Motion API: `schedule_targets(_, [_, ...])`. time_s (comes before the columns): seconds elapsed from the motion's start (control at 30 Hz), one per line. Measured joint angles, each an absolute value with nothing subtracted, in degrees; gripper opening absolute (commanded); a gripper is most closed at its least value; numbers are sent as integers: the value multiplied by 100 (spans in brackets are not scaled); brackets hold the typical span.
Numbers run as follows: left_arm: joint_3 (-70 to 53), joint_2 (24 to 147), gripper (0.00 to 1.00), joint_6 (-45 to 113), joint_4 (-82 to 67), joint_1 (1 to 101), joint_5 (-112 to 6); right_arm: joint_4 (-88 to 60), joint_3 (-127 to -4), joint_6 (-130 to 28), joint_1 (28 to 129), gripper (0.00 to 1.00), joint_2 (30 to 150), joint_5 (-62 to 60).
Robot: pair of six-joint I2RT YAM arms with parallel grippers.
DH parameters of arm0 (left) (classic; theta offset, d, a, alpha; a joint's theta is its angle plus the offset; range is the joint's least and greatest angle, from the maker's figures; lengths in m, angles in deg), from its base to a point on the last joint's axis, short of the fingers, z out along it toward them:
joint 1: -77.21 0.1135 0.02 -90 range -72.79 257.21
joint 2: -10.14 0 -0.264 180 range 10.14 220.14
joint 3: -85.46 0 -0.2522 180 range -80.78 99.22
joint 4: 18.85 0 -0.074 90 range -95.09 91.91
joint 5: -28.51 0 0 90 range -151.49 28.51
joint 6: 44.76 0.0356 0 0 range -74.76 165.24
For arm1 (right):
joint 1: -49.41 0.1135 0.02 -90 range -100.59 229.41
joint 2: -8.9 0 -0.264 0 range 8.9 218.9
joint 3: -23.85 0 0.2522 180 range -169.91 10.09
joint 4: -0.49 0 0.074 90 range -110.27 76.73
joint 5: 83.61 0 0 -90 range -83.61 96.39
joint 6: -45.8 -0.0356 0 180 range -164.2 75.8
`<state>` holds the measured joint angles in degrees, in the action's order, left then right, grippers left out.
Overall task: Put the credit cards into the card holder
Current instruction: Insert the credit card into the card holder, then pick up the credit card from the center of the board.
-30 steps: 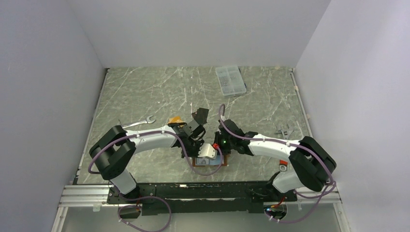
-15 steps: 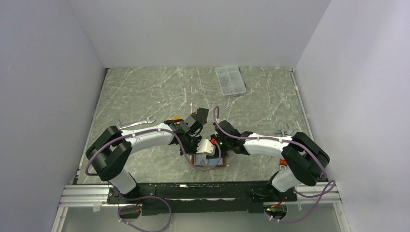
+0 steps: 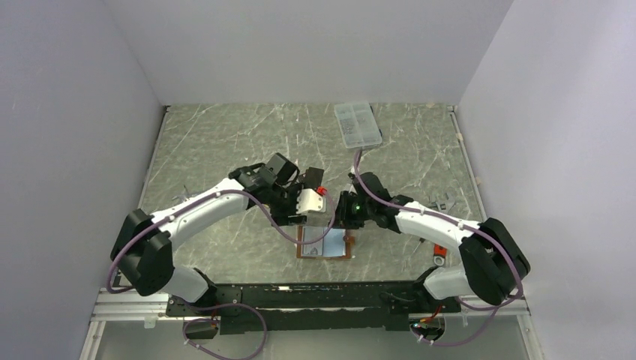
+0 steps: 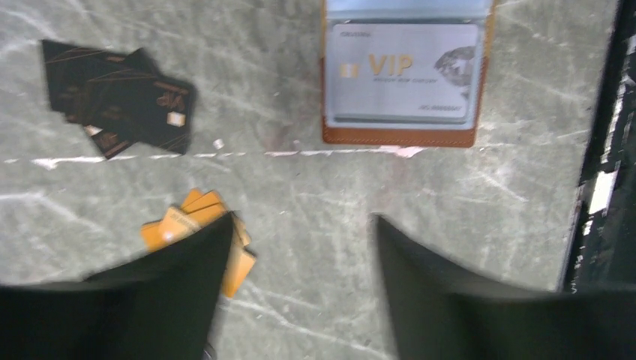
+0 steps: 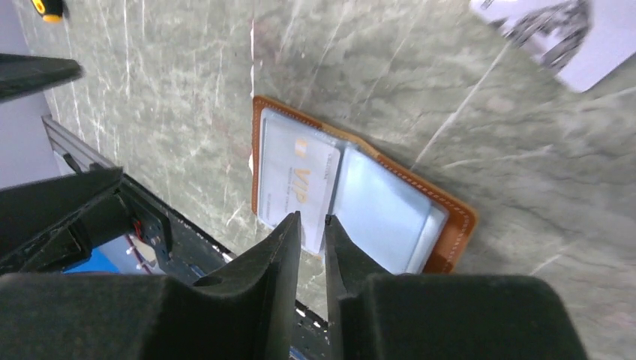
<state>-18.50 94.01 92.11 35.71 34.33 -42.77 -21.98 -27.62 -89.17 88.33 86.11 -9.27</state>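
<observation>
The card holder (image 3: 346, 246) lies open on the table near the front edge, brown with pale blue pockets. A silver card (image 4: 405, 73) marked VIP sits in one of its pockets (image 5: 296, 176). The left wrist view shows my left gripper (image 4: 300, 225) open above bare table, short of the holder (image 4: 397, 136) and holding nothing. Several black cards (image 4: 120, 97) lie to its left, and orange cards (image 4: 196, 217) are partly hidden by its left finger. My right gripper (image 5: 313, 221) hangs over the holder's middle with its jaws a narrow gap apart and nothing between them. Another pale printed card (image 5: 562, 34) lies beyond the holder.
A clear compartment box (image 3: 358, 124) stands at the back of the table. A small grey metal part (image 3: 442, 201) and a red-orange item (image 3: 439, 253) lie to the right. The black mounting rail (image 4: 607, 187) runs just past the holder.
My left gripper has opened and drawn back from the card holder, leaving the silver card in its pocket. My right gripper has parted slightly and lifted off the holder.
</observation>
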Motion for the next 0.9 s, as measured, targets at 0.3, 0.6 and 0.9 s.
schedule_targets(0.3, [-1006,9139,70,8741,3809,4332,-4780,-2768,-3833,-8248,8114,60,8589,-877])
schedule_targets(0.6, [-652,9526,99,8144,3632,5361,-4957,-2770,-4801,-7710,7677,66,9039,-914])
schedule_targets(0.9, [367,10982,99,7373,3241,5707,-4351,-2497,-5475,-7699,7471,62,10805,-1122])
